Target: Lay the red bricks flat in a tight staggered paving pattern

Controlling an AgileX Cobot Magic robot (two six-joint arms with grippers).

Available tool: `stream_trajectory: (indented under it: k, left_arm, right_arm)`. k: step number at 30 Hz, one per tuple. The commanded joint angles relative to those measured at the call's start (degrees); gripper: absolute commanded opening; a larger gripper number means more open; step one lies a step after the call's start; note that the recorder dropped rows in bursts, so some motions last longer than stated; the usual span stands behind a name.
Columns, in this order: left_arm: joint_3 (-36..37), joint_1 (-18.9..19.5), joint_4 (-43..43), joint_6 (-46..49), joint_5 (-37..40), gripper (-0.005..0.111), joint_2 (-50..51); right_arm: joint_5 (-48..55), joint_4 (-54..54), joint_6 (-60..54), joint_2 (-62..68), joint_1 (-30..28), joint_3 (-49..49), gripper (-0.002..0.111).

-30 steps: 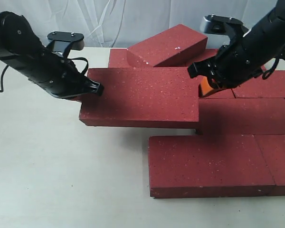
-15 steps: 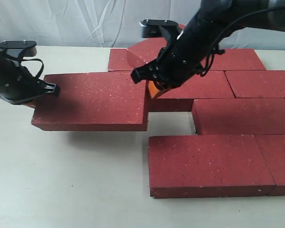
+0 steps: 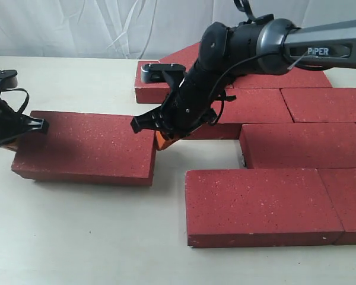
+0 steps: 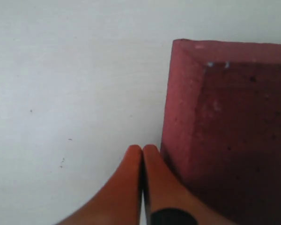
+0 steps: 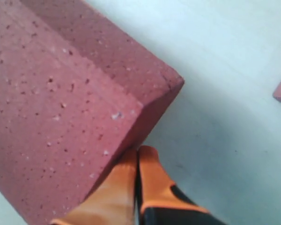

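Observation:
One red brick (image 3: pixel 86 145) lies flat and low over the table at the left, apart from the others. My left gripper (image 3: pixel 12 142) is shut, its orange fingertips against the brick's left end. My right gripper (image 3: pixel 161 140) is also shut and presses on the brick's right end, its arm reaching across the middle. In the left wrist view the closed gripper (image 4: pixel 143 151) touches the brick's end face (image 4: pixel 225 136). In the right wrist view the closed gripper (image 5: pixel 137 153) sits under the brick's corner (image 5: pixel 61 103). Nothing is between either pair of fingers.
Several other red bricks lie flat on the right: a near brick (image 3: pixel 261 205) with another (image 3: pixel 351 202) beside it, a middle one (image 3: pixel 302 145), and a back row (image 3: pixel 323 104). The right arm (image 3: pixel 225 53) covers part of the back bricks. A white curtain hangs behind.
Both arms have moved left with the brick squeezed between their closed tips. The brick has gone from beside the laid rows to the left of the table and come down lower.

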Motion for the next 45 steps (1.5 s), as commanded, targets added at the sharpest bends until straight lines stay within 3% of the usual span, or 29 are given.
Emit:
stream_trajectory:
  k: [1, 13, 22, 28, 33, 45]
  left_arm:
    - [0.23, 1.67, -1.63, -0.24, -0.59, 0.000, 1.53]
    - [0.23, 6.62, -1.40, -0.24, -0.81, 0.000, 1.99]
    - [0.23, 6.60, -3.47, -0.24, -0.28, 0.000, 1.99]
    - [0.23, 6.37, -4.07, -0.24, -0.79, 0.000, 1.99]
    - [0.23, 6.34, -4.61, -0.24, -0.90, 0.000, 1.99]
    - [0.23, -1.53, -8.27, -0.24, -2.03, 0.000, 1.99]
  right_arm:
    - [-2.53, -1.86, 3.02, 0.35, 0.34, -0.65, -0.001]
    - [4.51, -17.54, 14.25, -3.46, -3.64, -0.65, -0.001]
    - [8.85, -17.69, 14.25, -14.08, -10.08, 4.68, -0.001]
    - [5.37, -17.43, 14.25, -23.24, -17.81, 9.11, -0.001]
    - [4.86, -17.69, 14.25, -26.10, -20.22, 9.11, -0.001]
    - [4.96, -17.81, 14.25, -26.34, -20.09, 9.11, -0.001]
